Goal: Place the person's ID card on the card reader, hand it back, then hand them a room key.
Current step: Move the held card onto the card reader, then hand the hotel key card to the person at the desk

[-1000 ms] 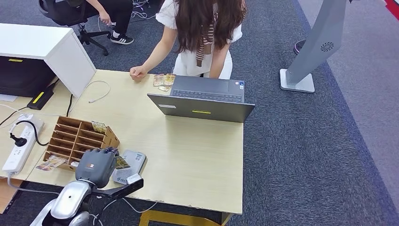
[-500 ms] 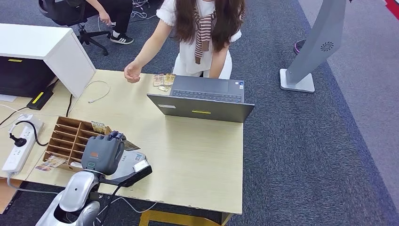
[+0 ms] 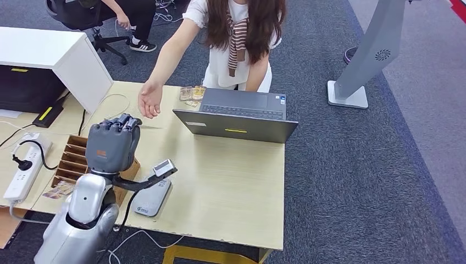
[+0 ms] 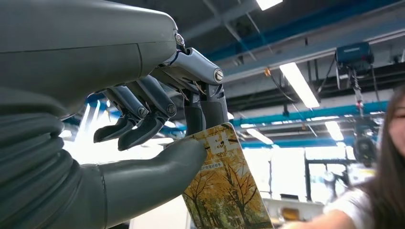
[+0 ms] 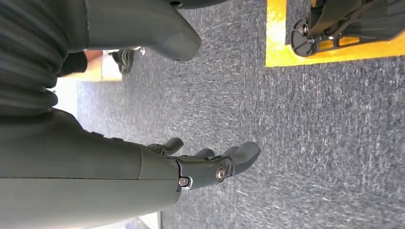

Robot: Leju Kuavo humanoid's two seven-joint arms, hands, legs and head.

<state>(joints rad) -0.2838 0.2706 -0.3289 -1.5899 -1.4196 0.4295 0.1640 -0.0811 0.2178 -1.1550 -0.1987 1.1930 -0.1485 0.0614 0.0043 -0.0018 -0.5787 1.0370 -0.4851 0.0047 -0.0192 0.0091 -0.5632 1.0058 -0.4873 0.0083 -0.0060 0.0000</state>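
While pinched, ID card (image 4: 224, 191): golden autumn trees.

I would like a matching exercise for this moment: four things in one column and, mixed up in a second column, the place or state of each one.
Things:
1. card
2. laptop
3. card reader
4. person's hand

Places or states:
A. lying flat at the table's near edge
B. pinched by the left hand
C. open, its screen facing the person
D. stretched out above the table, palm open

Pairs: 1-B, 2-C, 3-A, 4-D
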